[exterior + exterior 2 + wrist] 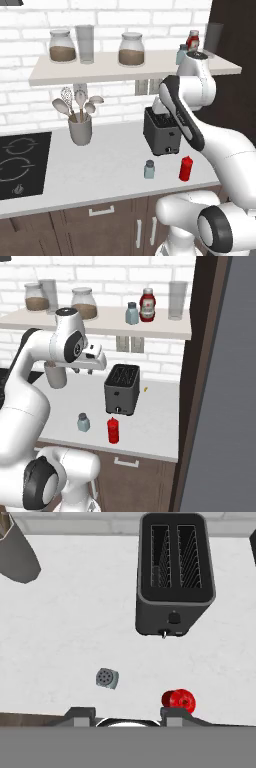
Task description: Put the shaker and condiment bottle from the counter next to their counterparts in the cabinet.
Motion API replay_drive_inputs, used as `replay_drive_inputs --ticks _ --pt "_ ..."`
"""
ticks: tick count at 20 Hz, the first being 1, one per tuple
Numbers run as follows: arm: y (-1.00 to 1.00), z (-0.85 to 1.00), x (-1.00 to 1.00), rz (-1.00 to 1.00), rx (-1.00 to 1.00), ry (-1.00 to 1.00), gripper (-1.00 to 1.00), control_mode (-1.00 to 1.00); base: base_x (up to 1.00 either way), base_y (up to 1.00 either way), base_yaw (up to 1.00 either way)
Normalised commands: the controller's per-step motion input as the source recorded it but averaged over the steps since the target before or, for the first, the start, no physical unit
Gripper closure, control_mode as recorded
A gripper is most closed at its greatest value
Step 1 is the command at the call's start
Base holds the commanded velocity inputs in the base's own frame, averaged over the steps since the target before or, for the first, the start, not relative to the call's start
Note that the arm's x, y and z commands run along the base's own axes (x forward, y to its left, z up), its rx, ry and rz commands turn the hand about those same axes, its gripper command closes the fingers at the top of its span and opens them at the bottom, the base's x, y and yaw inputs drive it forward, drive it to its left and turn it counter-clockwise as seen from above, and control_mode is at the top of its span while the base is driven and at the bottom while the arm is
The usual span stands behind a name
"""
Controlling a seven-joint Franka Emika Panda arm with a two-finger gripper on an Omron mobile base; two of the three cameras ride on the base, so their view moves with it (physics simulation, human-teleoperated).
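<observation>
The white arm's two-finger gripper [125, 712] is hanging high above the counter, looking straight down, with its dark finger tips [80, 713] spread wide apart and nothing between them. In the right base view the hand [95, 358] is sitting above the pale counter [155, 426], left of the toaster and clear of everything.

Directly below it, near the counter's front edge, the small pale blue-grey shaker with a grey cap [149, 169] is standing upright. Just beside it on the right, apart from it, the plain red squeeze bottle with a pointed nozzle [185, 168] is standing too. Behind both is the dark grey two-slot toaster [161, 132].

Up on the long off-white shelf board [100, 70] against the white brick, the matching blue-grey shaker [132, 313] and the red bottle with a whitish label [147, 305] are standing side by side, near a tall clear glass [177, 300]. Two brown-filled glass jars [131, 49] are sitting further left.
</observation>
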Motion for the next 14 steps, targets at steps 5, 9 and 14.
replay_drive_inputs --ticks 5,9,14 --pt "0.00 0.00 -0.03 0.00 0.00 0.00 -1.00 -1.00 0.00 0.00 0.00" --pt "-0.06 -0.04 -0.42 0.00 0.08 -0.16 -1.00 -1.00 0.00 0.00 0.00" --pt "-0.18 -0.13 -0.94 0.00 0.03 -0.27 -1.00 -1.00 0.00 0.00 0.00"
